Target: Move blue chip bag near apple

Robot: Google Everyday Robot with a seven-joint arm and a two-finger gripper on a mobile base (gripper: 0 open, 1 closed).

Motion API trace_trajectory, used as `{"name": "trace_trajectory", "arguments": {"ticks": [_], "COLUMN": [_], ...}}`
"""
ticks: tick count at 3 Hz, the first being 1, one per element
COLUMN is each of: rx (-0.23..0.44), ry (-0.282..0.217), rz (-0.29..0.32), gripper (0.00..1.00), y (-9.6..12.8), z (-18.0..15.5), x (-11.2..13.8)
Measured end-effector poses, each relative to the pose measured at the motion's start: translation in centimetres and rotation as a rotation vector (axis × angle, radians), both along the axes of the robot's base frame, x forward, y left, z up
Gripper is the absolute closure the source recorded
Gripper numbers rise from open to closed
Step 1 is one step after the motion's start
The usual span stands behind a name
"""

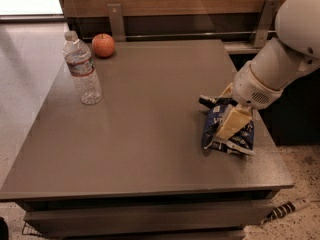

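The blue chip bag (243, 135) lies crumpled on the grey table (150, 134) near its right edge. My gripper (226, 128) comes down from the white arm at the right and is shut on the bag, with one cream finger (233, 120) lying across its top; the other finger is hidden behind the bag. The red-orange apple (103, 45) sits at the table's far left corner, far from the bag.
A clear plastic water bottle (82, 70) stands upright at the left, just in front of the apple. A wooden wall with metal brackets (116, 20) runs behind the table. A dark cabinet (295, 109) stands at the right.
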State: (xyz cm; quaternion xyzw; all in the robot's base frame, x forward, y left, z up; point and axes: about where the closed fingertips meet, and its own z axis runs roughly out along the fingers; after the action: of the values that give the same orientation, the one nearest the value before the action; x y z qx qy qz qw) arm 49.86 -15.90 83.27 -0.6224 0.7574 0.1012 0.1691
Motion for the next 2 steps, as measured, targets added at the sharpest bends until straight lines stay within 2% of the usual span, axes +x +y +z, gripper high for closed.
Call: {"name": "trace_trajectory", "arguments": {"ticks": [1,2], "rx": [0.0,0.009], "ry": [0.0,-0.063], "rz": [0.0,0.002], "gripper": [1.0,1.0], "y": [0.0,-1.0], "z": [0.0,3.0], "x": [0.0,1.4]}}
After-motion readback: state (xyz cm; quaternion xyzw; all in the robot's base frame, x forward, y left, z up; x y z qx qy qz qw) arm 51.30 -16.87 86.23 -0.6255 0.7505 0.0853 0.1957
